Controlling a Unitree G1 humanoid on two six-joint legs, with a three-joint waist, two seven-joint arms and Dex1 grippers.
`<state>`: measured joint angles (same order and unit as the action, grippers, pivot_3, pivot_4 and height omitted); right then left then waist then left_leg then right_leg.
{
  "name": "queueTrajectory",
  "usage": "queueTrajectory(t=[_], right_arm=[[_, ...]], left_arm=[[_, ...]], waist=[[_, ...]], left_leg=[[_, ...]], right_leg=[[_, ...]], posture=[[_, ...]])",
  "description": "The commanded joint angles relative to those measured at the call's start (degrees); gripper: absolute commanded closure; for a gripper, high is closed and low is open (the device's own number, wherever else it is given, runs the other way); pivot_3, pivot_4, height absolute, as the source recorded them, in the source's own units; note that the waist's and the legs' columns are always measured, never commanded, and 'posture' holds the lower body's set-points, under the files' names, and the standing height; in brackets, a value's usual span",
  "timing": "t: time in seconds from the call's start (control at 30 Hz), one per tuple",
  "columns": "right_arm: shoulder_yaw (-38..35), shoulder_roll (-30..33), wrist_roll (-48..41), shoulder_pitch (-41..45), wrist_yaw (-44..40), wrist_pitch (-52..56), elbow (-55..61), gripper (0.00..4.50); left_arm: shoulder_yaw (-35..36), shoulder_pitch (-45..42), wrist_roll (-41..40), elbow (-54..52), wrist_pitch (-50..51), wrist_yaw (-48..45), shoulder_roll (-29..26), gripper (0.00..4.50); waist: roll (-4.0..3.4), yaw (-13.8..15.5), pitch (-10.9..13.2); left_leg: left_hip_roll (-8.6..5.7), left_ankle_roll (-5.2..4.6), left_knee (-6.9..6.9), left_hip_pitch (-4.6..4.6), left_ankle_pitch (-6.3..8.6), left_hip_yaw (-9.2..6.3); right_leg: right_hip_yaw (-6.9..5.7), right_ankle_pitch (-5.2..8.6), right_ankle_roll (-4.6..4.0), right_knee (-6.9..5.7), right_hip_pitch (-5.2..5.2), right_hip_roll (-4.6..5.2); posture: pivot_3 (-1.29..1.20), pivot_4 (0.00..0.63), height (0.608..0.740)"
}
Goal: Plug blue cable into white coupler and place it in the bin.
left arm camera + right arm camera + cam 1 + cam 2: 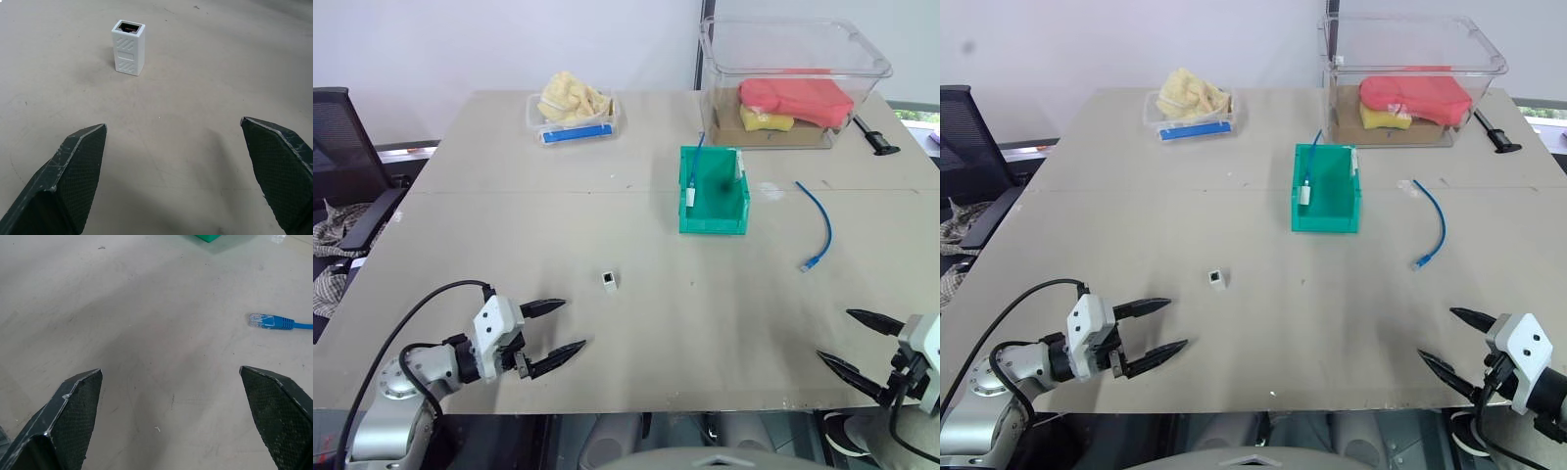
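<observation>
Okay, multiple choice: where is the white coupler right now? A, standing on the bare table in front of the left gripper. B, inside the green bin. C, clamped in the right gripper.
A: the white coupler stands alone on the table, ahead of the open left gripper.

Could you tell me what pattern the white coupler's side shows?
Diagonal raised stripes on the white coupler, clearest in the left wrist view.

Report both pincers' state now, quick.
Left pincer: open, holding nothing, white coupler ahead of it.
Right pincer: open, holding nothing, blue cable lying beyond it.
</observation>
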<state>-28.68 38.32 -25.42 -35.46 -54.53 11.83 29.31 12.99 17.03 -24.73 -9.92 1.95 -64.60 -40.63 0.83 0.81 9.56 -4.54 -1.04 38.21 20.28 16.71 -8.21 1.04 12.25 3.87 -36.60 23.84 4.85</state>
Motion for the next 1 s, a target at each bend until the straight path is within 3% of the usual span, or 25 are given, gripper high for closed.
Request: queueTrajectory(t=[0.03, 0.13, 0.27, 0.4, 0.57, 0.7, 1.0], right_arm=[[-0.64, 0.96, 0.48, 1.83, 0.55, -1.04, 0.27, 0.07], [0.39, 1.77, 1.28, 6.0, 3.05, 0.8, 0.1, 0.07], [2.5, 4.97, 4.31, 10.92, 5.99, 4.95, 1.02, 0.07], [5.94, 10.98, 4.54, 16.16, 3.07, 8.66, -0.56, 0.07], [14.89, 20.03, 12.33, 27.55, -2.72, 2.25, -11.12, 0.07], [25.83, 24.61, 21.17, 40.96, -8.12, -7.83, -23.78, 1.8], [44.5, 21.49, 38.33, 67.47, -15.01, -29.33, -54.3, 1.8]], left_arm=[[0.88, -1.02, -2.24, -1.7, 1.5, 0.79, -0.03, 0.0], [2.38, -4.07, -9.64, -5.34, 11.9, 7.36, 2.17, 0.0], [3.04, -5.86, -14.28, -9.3, 18.62, 9.87, 1.91, 0.0], [0.78, -4.16, -10.79, -13.21, 12.59, 2.78, -0.5, 0.0], [-1.85, -4.98, -10.18, -16.17, 8.24, -2.23, -1.15, 0.0], [-3.57, -6.49, -9.63, -16.11, 7.29, -3.98, -1.47, 0.0], [-5.54, -8.59, -9.98, -17.68, 8.61, -2.29, -0.54, 0.0]], waist=[[0.0, 0.0, 0.0], [-0.01, -0.02, 0.03], [-0.02, -0.02, 0.02], [-0.06, -0.15, 0.05], [-0.18, -0.03, 0.14], [-0.26, -0.12, 0.19], [-0.31, -0.75, 0.25]], left_leg=[[0.0, 0.0, 0.0, 0.0, 0.0, 0.0], [0.0, 0.0, 0.0, 0.0, 0.0, 0.0], [-0.03, 0.0, 0.01, -0.02, 0.0, -0.03], [-0.04, 0.01, -0.03, 0.04, 0.0, 0.03], [-0.05, -0.07, -0.02, 0.18, 0.04, 0.09], [-0.06, -0.09, 0.04, 0.28, 0.04, 0.1], [-0.03, 0.13, -0.05, 0.41, -0.08, 0.27]], right_leg=[[0.0, 0.0, 0.0, 0.0, 0.0, 0.0], [0.0, 0.0, 0.01, 0.0, -0.01, 0.0], [-0.07, -0.14, 0.25, -0.01, -0.01, 0.03], [-0.01, -0.24, 0.12, 0.04, 0.08, -0.19], [-0.04, -0.19, -0.18, 0.31, 0.06, -0.18], [-0.1, -0.27, -0.08, 0.46, 0.05, -0.2], [-0.04, -0.44, 0.07, 0.73, 0.17, -0.25]], posture=[[0.0, 0.15, 0.74], [0.0, 0.15, 0.74], [0.0, 0.15, 0.74], [0.0, 0.15, 0.74], [0.0, 0.15, 0.74], [0.0, 0.15, 0.74], [0.0, 0.15, 0.74]])
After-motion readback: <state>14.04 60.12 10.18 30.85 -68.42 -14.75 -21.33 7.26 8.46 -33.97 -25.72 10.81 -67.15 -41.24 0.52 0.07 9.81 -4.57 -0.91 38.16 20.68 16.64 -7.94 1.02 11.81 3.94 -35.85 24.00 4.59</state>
